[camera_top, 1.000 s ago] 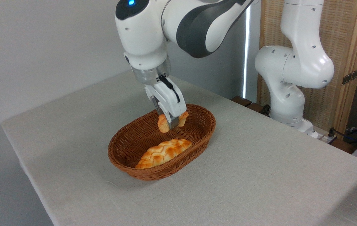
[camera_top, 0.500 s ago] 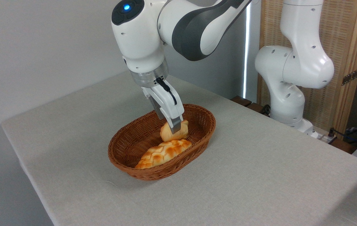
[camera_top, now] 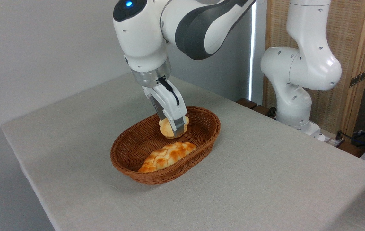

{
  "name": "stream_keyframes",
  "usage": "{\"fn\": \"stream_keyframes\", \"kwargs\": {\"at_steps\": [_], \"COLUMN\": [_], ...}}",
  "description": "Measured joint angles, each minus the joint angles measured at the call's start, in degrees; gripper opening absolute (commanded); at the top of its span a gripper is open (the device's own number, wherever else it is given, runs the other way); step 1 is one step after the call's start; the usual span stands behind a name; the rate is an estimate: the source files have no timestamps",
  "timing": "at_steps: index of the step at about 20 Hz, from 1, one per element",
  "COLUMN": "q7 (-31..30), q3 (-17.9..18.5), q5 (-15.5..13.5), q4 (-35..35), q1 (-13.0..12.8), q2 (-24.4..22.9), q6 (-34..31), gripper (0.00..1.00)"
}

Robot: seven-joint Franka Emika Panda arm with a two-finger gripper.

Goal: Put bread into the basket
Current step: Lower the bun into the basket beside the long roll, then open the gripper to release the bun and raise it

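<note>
gripper (camera_top: 174,130) over basket's far half, jaws clamped on bread (camera_top: 168,128), bun pinched between fingers, pale side showing, raised just above the basket floor | basket (camera_top: 127,160) mid-table (camera_top: 265,179), nearer the far edge | inside: 1 braided loaf (camera_top: 166,155) along near wall | count: 1 bun, 1 loaf, 1 basket | no readable text

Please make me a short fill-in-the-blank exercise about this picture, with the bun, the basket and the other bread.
1. The fingers reach down into the ____.
2. The basket stands on a grey ____.
3. The bun sits between the fingers, inside the basket, behind the braided ____.
4. The basket is made of woven ____.

Missing words: basket; table; loaf; wicker
</note>
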Motion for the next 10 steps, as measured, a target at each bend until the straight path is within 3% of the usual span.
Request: {"fn": "stream_keyframes", "kwargs": {"at_steps": [10], "q7": [-1.72], "q3": [2.75], "q5": [0.05], "q4": [13.18], "q1": [0.54], "q2": [-0.63], "q6": [-0.05], "gripper": [1.0]}}
